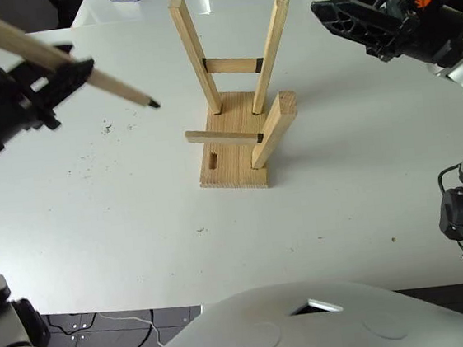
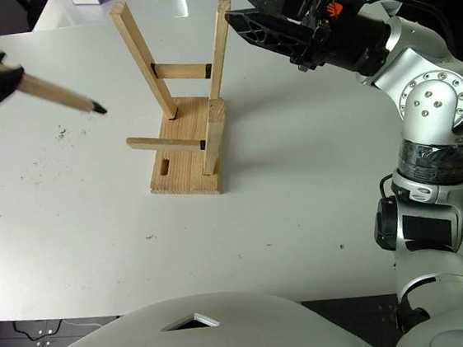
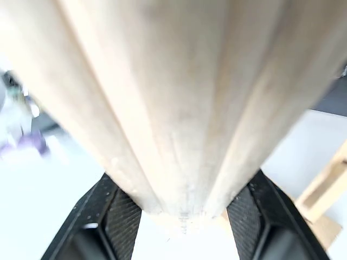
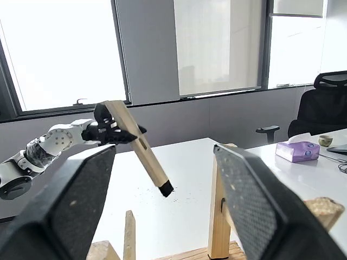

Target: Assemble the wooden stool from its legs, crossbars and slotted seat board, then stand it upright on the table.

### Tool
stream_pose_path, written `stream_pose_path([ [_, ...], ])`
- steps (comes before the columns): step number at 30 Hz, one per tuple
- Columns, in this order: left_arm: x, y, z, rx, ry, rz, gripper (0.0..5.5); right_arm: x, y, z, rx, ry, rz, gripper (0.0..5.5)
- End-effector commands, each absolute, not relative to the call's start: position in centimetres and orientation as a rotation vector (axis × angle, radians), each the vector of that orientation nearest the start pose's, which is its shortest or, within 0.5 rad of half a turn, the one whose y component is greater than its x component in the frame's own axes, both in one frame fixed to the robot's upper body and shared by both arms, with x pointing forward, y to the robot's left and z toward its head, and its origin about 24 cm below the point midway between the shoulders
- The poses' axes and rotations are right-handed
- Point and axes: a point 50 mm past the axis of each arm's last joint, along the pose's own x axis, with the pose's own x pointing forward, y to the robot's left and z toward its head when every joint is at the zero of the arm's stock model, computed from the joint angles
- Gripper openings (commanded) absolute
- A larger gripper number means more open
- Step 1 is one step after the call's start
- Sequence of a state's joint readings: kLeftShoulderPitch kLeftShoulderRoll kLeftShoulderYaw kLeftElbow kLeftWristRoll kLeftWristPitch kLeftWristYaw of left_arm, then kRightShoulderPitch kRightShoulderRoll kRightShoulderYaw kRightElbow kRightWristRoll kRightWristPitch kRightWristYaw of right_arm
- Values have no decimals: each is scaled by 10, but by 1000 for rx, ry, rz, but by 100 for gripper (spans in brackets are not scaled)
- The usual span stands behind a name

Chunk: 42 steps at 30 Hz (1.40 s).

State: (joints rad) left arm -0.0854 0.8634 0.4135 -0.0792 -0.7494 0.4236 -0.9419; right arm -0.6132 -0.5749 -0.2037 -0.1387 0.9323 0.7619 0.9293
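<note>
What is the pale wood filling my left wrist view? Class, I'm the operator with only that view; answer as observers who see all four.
Observer: A loose stool leg, clamped in the left hand above the table, left of the seat board.
Operator: Where should it go?
Observer: Probably the empty slot at the board's near-left corner; the other three corners hold legs.
Operator: Is the right hand busy?
Observer: No, the right hand is open and holds nothing, raised beside the far-right leg.
</note>
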Motion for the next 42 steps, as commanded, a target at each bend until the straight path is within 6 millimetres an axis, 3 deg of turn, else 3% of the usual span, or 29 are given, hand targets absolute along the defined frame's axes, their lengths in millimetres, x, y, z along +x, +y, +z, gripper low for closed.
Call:
stream_pose_path([
  [1, 230, 283, 133, 2, 129, -740, 205, 289, -170, 241, 186, -183, 1261, 332],
  [7, 221, 250, 124, -56, 139, -812, 205, 297, -167, 242, 175, -192, 1270, 332],
  [12, 207, 223, 136, -65, 138, -956, 205, 298, -167, 240, 178, -190, 1263, 332],
  [19, 223, 225, 168, 54, 40, -962, 205, 299, -166, 236, 155, -188, 1250, 332],
  [23, 223, 214, 182, 49, -36, -1032, 205, 299, -168, 234, 149, -186, 1239, 332],
  [30, 223, 208, 156, 46, 33, -1081, 205, 305, -175, 240, 123, -207, 1203, 332],
  [42, 213, 196, 140, 3, 58, -1123, 205, 308, -182, 234, 114, -182, 1180, 332],
])
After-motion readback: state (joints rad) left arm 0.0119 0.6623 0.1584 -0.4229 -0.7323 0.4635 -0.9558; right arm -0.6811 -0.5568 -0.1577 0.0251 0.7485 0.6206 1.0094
